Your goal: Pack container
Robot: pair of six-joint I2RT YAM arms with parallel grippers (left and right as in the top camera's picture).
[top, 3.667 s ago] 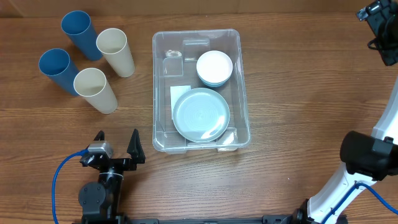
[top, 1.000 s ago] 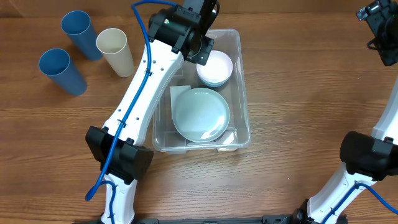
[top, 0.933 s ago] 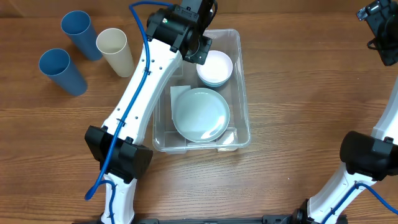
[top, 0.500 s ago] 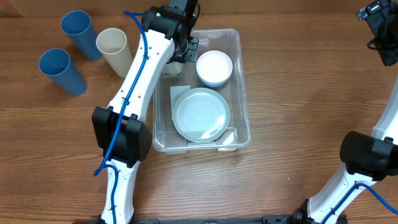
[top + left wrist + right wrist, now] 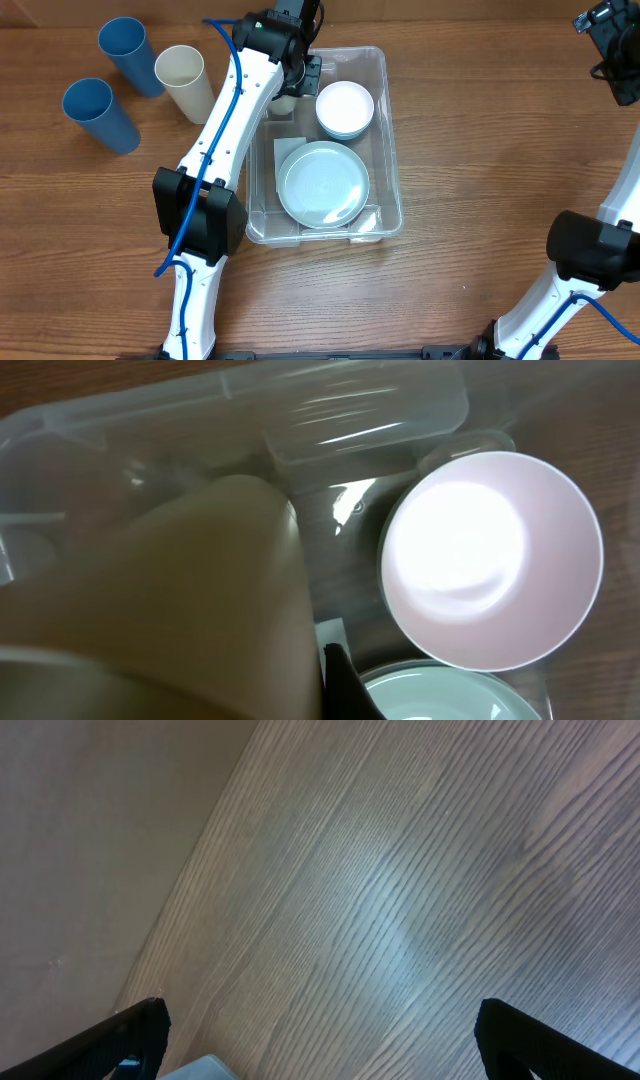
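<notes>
The clear container [image 5: 392,150] stands mid-table and holds a white bowl [image 5: 345,107] at the back and a pale blue plate [image 5: 323,184] in front. My left gripper [image 5: 293,75] reaches into its back left corner, shut on a cream cup [image 5: 283,102]. In the left wrist view that cup [image 5: 200,590] fills the left side, with one dark finger [image 5: 342,682] against it, the bowl [image 5: 490,560] to the right and the container wall [image 5: 350,410] behind. My right gripper [image 5: 612,50] hangs open at the far right, away from everything.
Left of the container stand two blue cups [image 5: 125,50] [image 5: 95,112] and one cream cup [image 5: 187,82]. The right wrist view shows bare wooden table [image 5: 400,900] between the open fingertips [image 5: 135,1032].
The left arm, which rose from its rest and took a cream cup off the table, has moved left from the bowl's left edge into the container's back left corner. The right arm has not moved.
</notes>
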